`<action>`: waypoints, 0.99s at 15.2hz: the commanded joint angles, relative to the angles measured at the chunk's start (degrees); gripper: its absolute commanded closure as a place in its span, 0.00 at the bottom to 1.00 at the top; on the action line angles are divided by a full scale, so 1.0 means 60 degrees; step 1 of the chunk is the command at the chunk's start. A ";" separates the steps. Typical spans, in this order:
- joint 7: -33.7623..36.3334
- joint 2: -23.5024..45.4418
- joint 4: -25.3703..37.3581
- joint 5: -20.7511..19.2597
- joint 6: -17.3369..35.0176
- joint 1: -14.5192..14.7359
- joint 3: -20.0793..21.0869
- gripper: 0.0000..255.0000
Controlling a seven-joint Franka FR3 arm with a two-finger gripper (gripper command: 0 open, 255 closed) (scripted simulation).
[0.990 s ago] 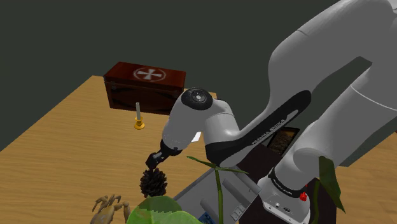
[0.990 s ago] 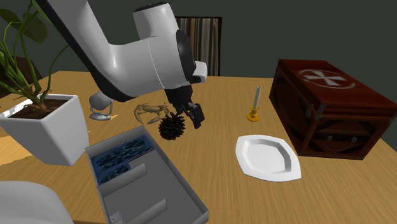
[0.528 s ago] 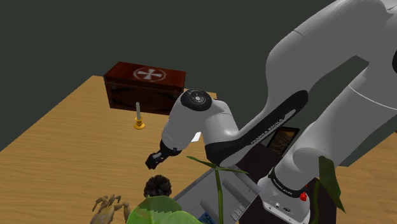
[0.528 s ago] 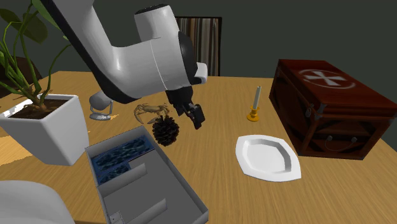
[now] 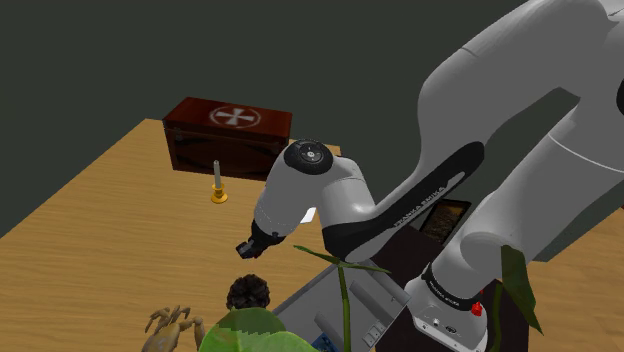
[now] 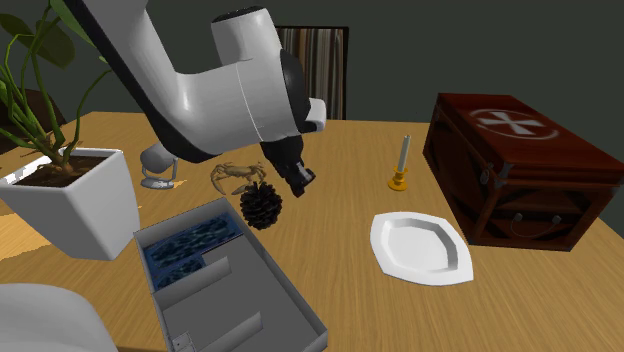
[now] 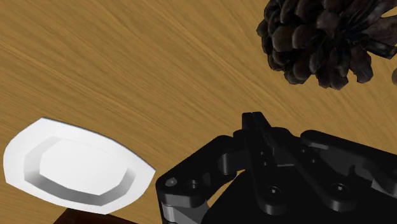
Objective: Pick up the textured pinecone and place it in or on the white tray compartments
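Pinecone (image 6: 261,205) rests on table (image 6: 335,255), near but apart from jaws.

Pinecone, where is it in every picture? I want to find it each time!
Shoulder view: the pinecone is low and left of middle, peeking over a green leaf.
Second exterior view: the pinecone lies left of middle on the table, by the grey tray's far corner.
Wrist view: the pinecone lies on the wood beyond the gripper.
Shared landmark: the black gripper is right next to it in every view.
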 commanded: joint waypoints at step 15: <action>0.3650 -0.0956 0.0980 -0.0060 -0.2739 0.0893 0.2186 0.00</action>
